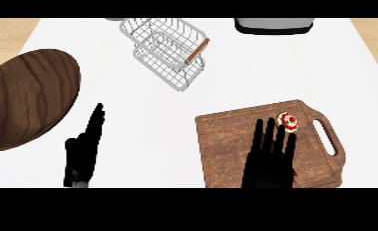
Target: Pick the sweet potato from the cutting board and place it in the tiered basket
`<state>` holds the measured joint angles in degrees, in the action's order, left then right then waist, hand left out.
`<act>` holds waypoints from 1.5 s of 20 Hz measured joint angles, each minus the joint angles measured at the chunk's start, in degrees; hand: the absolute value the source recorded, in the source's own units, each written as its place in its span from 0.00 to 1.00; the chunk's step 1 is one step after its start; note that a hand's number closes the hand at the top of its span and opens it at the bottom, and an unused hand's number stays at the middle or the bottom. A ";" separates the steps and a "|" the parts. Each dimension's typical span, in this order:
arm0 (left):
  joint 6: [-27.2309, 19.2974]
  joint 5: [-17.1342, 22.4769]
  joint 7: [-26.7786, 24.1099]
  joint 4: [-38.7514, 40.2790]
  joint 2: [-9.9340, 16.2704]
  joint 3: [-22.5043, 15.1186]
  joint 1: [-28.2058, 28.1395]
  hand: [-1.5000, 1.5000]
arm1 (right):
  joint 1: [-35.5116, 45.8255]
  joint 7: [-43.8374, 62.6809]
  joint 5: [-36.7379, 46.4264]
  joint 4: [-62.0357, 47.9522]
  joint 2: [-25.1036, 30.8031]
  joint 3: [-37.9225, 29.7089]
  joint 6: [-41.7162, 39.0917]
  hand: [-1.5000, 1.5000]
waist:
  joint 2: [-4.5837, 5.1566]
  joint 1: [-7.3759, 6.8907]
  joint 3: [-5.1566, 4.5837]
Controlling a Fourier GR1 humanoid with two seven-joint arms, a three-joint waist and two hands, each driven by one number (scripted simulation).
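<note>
A brown wooden cutting board (225, 145) with a handle slot lies at the lower right of the white counter. My right hand (270, 162) is stretched over its middle, open, fingers straight and pointing away from me. Just beyond the fingertips a small red and cream item (289, 121) sits on the board. I see nothing shaped like a sweet potato; the hand may hide it. The white wire tiered basket (167, 51) stands at the top centre, well away from both hands. My left hand (83, 150) rests open at the lower left, fingers up.
A large round dark wooden surface (33, 97) fills the left edge. A grey and black appliance (275, 25) stands at the counter's far right corner. White counter (155, 125) lies between the board and the basket.
</note>
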<state>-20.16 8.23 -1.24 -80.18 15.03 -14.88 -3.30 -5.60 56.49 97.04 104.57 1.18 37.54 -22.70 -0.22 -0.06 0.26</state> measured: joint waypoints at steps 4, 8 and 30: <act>0.93 -0.28 -0.45 1.17 -0.66 0.86 0.75 0.50 | 1.41 -1.10 -1.02 -1.66 -0.51 -2.92 -1.13 0.00 | -0.04 0.01 0.07; 0.92 -1.15 -0.47 0.20 -0.90 1.16 -0.04 0.50 | 0.14 -0.86 -1.63 -2.77 -0.63 -4.29 -0.88 0.00 | -0.06 0.02 0.04; 3.18 -5.15 1.80 -0.42 -3.46 4.03 -0.21 0.50 | 1.86 -6.73 -5.60 -8.72 2.40 -11.56 5.04 1.00 | -0.66 -0.11 -0.67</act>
<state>-16.98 3.08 0.56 -80.60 11.57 -10.85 -3.50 -3.74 49.77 91.44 95.85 3.58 25.98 -17.66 -0.88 -0.18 -0.41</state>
